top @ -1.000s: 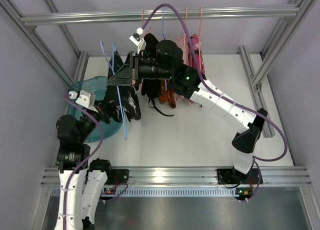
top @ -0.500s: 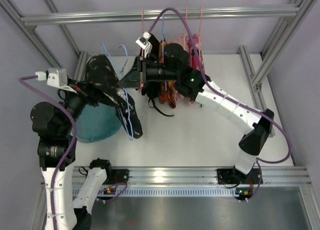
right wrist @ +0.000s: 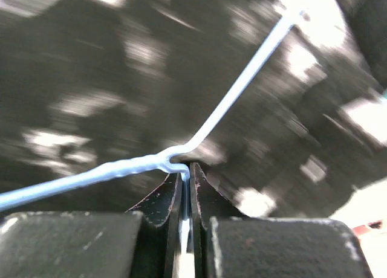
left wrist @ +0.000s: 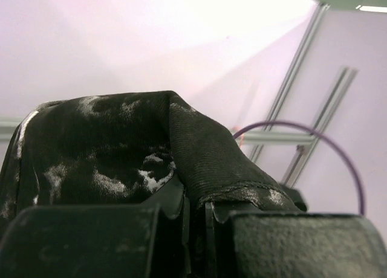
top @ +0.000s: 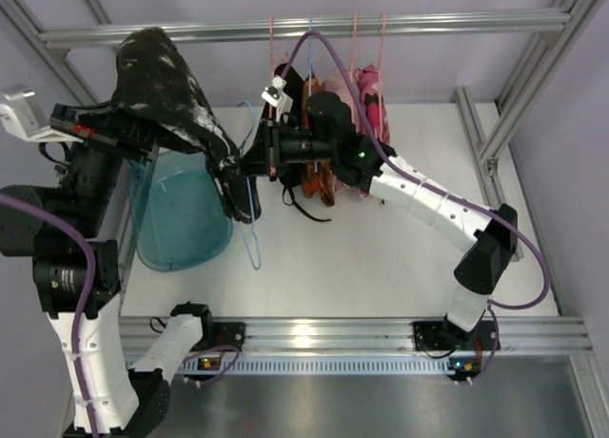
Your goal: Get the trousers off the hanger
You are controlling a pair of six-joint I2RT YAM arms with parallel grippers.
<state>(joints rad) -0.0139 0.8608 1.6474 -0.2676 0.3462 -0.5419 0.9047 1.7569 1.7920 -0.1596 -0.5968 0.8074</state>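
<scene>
Lifting step, by the look of it.

Far left: the left gripper (left wrist: 196, 199) is raised high, jaws clamped on a fold of the speckled trousers (top: 164, 74). The cloth drapes over the wrist and trails down to the right. Its lower end hangs over the right rim of a teal tub (top: 176, 238), which stands on the white surface (top: 381, 267).

Centre: a blue wire hanger (top: 253, 230) hangs just right of that trailing end. The right gripper (top: 259, 159) has its jaws pinched together on the wire at its bend. The right wrist view shows speckled cloth close behind the wire; I cannot tell whether it touches or loops over it.

Right of centre: the plain black trousers (top: 288, 186), straps dangling, hang from the far rail (top: 457, 21) beside an orange garment (top: 322, 183) and a pink garment (top: 369, 100). The right arm partly hides them.

Judgement: the first pair is mostly drawn off but not confirmed free. It needs clearing from the wire, then dropping. The second pair looks untouched.
</scene>
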